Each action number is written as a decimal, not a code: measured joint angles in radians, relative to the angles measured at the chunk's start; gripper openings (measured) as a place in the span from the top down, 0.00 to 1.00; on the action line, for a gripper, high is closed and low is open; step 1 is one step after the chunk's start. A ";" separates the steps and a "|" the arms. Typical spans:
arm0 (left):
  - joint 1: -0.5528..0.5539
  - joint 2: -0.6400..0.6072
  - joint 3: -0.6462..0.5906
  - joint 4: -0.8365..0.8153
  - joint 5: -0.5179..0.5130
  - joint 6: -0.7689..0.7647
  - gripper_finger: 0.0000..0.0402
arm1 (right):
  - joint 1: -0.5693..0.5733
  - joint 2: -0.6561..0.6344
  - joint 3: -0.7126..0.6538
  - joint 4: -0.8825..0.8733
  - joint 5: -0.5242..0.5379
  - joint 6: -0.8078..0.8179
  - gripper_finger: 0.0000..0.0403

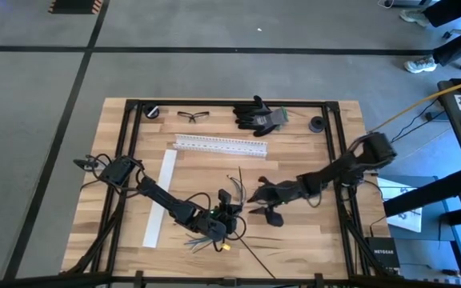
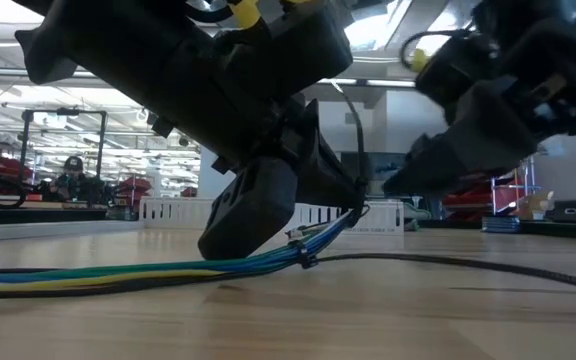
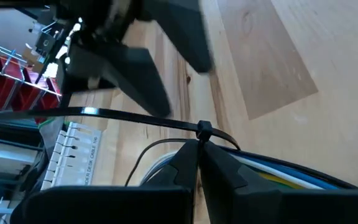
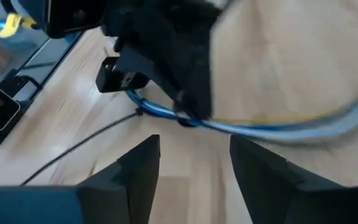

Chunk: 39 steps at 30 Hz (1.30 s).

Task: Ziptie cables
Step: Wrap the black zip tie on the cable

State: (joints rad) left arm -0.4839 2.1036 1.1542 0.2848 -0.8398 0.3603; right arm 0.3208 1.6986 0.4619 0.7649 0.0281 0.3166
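Near six o'clock on the worktop, left pincer grips the cables, right pincer hangs released; I'd regrab the ziptie tail, pull straight.

Workshop or robotics lab: wooden surface in a black frame on grey concrete floor with black tape lines, safety glasses and gloves at 12 o'clock, red racks and a person behind.
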 joint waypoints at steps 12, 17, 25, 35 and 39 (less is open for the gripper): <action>0.000 -0.002 0.002 -0.005 -0.001 -0.007 1.00 | -0.080 0.047 0.102 -0.006 -0.180 -0.053 0.67; 0.000 -0.003 0.002 -0.014 -0.001 -0.007 1.00 | -0.079 0.048 0.111 -0.011 -0.180 -0.065 0.80; 0.006 -0.003 0.002 -0.015 -0.003 -0.010 1.00 | -0.073 0.047 0.110 -0.016 -0.103 -0.192 1.00; -0.008 0.011 0.008 -0.103 -0.014 0.009 1.00 | -0.088 -0.245 0.109 -0.167 0.077 -0.425 1.00; -0.003 0.004 0.006 -0.112 -0.030 -0.023 1.00 | -0.107 -0.327 0.110 -0.296 0.067 -0.405 1.00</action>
State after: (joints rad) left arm -0.4870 2.1081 1.1606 0.1726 -0.8700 0.3368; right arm 0.2137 1.3713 0.5722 0.4689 0.0949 -0.0888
